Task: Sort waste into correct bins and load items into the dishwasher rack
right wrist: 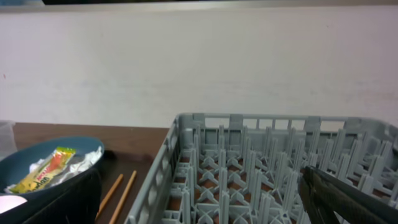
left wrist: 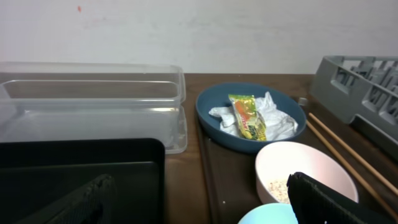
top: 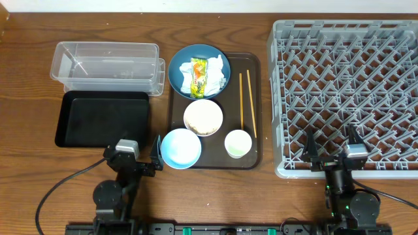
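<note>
The dark blue bowl [top: 177,70] at the back of the brown tray holds crumpled tissue and a yellow-green wrapper [top: 198,76]. In front of it the white bowl [top: 193,111] contains rice-like scraps [left wrist: 280,186]. A light blue bowl [top: 181,149], a small white cup [top: 238,143] and the chopsticks [top: 247,98] share that tray. Left of them sit the clear tub [top: 104,62] and the black tray [top: 101,117]. My left gripper [top: 134,149] stands open and empty beside the light blue bowl. Open too, my right gripper [top: 332,140] hovers over the near edge of the grey rack [top: 346,39].
The dark brown serving tray [top: 256,65] lies between the bins and the rack. Bare wooden table [top: 32,39] shows at the left and along the front. A pale wall [right wrist: 199,62] rises behind the table.
</note>
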Robot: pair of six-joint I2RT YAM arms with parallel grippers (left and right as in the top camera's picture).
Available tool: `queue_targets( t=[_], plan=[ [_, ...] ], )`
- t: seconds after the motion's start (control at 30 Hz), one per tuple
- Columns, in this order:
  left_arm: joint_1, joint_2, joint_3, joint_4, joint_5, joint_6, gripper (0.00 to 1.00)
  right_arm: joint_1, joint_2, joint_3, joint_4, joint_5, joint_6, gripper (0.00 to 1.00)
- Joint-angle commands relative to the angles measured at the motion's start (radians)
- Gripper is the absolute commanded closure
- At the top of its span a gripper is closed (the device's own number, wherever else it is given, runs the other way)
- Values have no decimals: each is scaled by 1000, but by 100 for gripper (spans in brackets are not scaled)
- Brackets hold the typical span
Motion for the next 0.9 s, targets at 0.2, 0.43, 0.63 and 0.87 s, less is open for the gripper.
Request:
queue_targets(
  t=[0.2, 0.43, 0.63, 0.87],
  plan=[
    [4, 410, 428, -108, 66, 11, 9, 9, 276, 291, -16, -7, -12, 1],
    [-20, 788, 867, -331, 171, 11, 10, 9, 536, 519, -87, -7, -12, 1],
    [-103, 1119, 1260, -546, 170, 32, 10, 9, 771, 776, -324, -14, -12, 1],
    [-195, 1545, 1720, -871, 80, 84, 10, 9, 1007, 1049, -621, -14, -12, 1]
  ],
)
